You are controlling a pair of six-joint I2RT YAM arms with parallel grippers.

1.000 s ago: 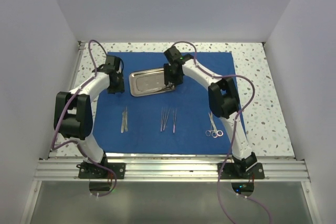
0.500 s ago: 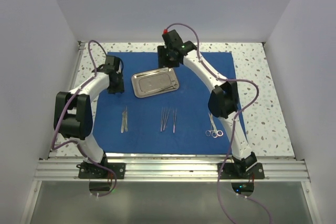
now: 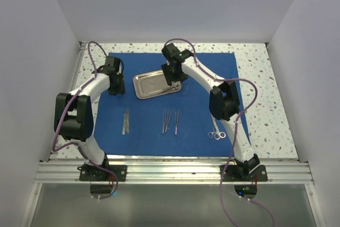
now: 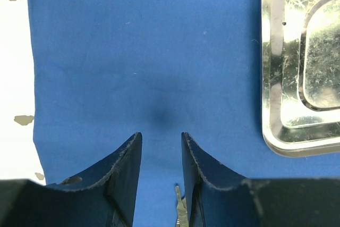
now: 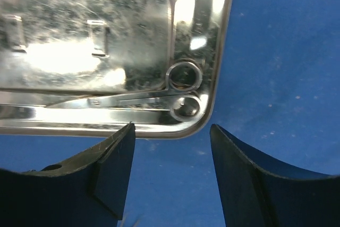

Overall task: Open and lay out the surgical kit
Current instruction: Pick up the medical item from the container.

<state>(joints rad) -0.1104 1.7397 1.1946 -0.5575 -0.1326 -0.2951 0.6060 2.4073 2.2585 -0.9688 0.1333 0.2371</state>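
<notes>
Your right gripper (image 5: 171,130) hangs with its jaws apart and empty, just over a corner of the tray (image 5: 224,35). The scissors (image 5: 133,100) lie inside it straight ahead, lengthwise along the rim, rings at that corner. Your left gripper (image 4: 161,137), part-open and empty, sits farther off over the cloth (image 4: 133,51).

Left claw (image 4: 161,136) ajar (right claw (image 5: 172,128) wider)

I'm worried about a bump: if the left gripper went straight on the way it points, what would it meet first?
Most likely the bare cloth: the left gripper points down at it, open and empty. The tray lies off to one side, out of that line. Depth is unclear.
</notes>
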